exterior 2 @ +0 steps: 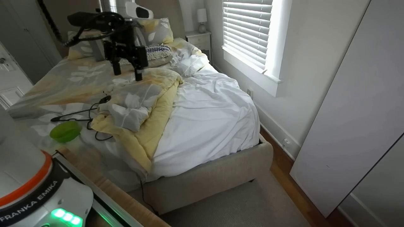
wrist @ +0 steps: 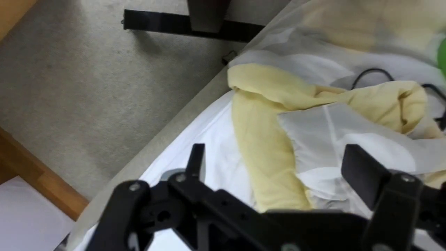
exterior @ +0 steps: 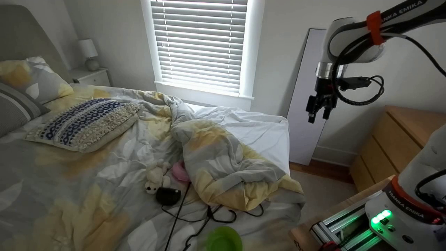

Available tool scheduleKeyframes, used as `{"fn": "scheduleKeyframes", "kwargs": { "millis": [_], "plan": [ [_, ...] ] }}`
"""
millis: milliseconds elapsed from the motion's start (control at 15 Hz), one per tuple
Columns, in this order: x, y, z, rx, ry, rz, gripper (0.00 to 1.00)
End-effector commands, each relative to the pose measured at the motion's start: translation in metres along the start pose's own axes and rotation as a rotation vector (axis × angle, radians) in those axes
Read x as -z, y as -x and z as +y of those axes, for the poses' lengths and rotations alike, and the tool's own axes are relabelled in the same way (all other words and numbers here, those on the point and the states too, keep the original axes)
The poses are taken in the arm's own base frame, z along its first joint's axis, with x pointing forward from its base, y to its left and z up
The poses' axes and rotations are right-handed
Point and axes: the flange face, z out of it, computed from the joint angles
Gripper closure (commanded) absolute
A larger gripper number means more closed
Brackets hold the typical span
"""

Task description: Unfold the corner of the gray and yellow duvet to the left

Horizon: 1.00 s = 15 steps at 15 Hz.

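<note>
One duvet [exterior: 115, 188], one corner [exterior: 223, 164] folded over; one claw [exterior: 318, 116] at upper right, in an exterior view.

The claw's two fingers [wrist: 362, 170] stand wide apart. The duvet spreads across left and lower centre; its bunched corner lies just below centre, beside one white sheet [exterior: 261, 130]. On the duvet: one navy-and-white pillow [exterior: 87, 123] at left, one plush toy [exterior: 157, 175] at lower centre-left, one green bowl [exterior: 224, 240] at bottom centre.
</note>
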Motion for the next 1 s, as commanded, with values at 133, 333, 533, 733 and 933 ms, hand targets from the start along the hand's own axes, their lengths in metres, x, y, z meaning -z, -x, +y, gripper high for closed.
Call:
{"fn": "scheduleKeyframes", "kwargs": {
  "millis": [133,333,533,733,933],
  "plan": [
    [-0.057,-0.033,-0.038,0.135,-0.202,-0.048,0.00],
    [-0.096,-0.061,-0.037,0.189,-0.285,-0.037,0.00],
    [-0.090,-0.051,-0.035,0.179,-0.260,-0.040,0.00],
    [-0.097,-0.060,-0.034,0.183,-0.268,-0.050,0.00],
    [-0.110,-0.076,-0.032,0.182,-0.296,-0.058,0.00]
  ]
}}
